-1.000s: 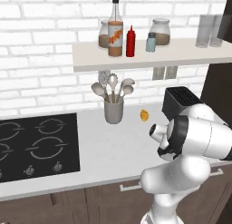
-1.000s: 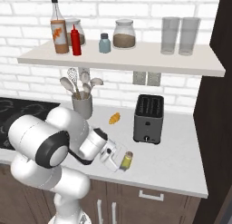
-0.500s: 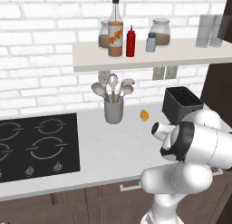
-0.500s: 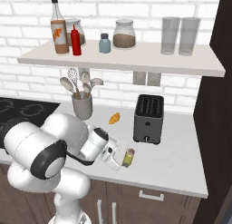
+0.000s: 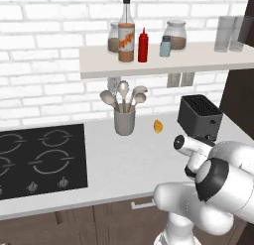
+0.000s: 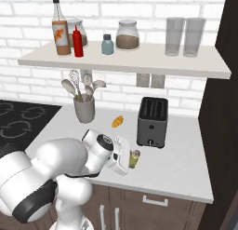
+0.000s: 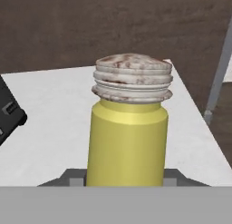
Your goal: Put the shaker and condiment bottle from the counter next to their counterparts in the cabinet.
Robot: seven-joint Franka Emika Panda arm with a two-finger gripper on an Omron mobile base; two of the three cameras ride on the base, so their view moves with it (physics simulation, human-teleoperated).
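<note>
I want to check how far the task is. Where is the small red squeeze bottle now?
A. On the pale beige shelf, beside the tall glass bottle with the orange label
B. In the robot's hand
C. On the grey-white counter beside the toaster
A: the small red squeeze bottle stands on the pale beige shelf, right next to the tall glass bottle with the orange label.

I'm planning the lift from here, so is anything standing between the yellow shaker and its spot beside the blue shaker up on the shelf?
Nothing visible blocks it. The claw is shut on the shaker at the counter's front, before the toaster. The shelf is open-fronted, with bare board around the blue shaker.
</note>
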